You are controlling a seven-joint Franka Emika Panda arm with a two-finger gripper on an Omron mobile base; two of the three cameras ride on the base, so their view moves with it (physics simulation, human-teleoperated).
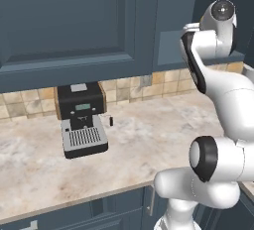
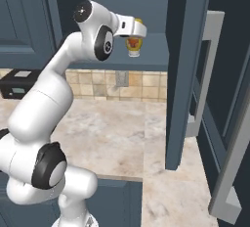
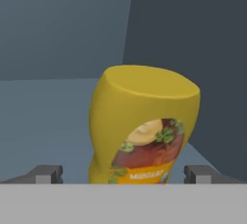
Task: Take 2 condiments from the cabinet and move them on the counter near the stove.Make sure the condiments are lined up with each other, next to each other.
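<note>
I have the fingers point(image 3: 123, 174) spread wide either side of the yellow bottle point(image 3: 143, 129) on the cabinet shelf point(image 3: 43, 121), seemingly not yet gripping, so neither condiment has reached the surface point(image 2: 112, 128) near the stove.

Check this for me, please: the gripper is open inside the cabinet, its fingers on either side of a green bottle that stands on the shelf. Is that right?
Not quite: the bottle is yellow with a red-orange label, not green, as the hand view shows. The rest holds: the gripper is open, one of its fingers on each side of the bottle, which stands on the shelf inside the cabinet.
</note>
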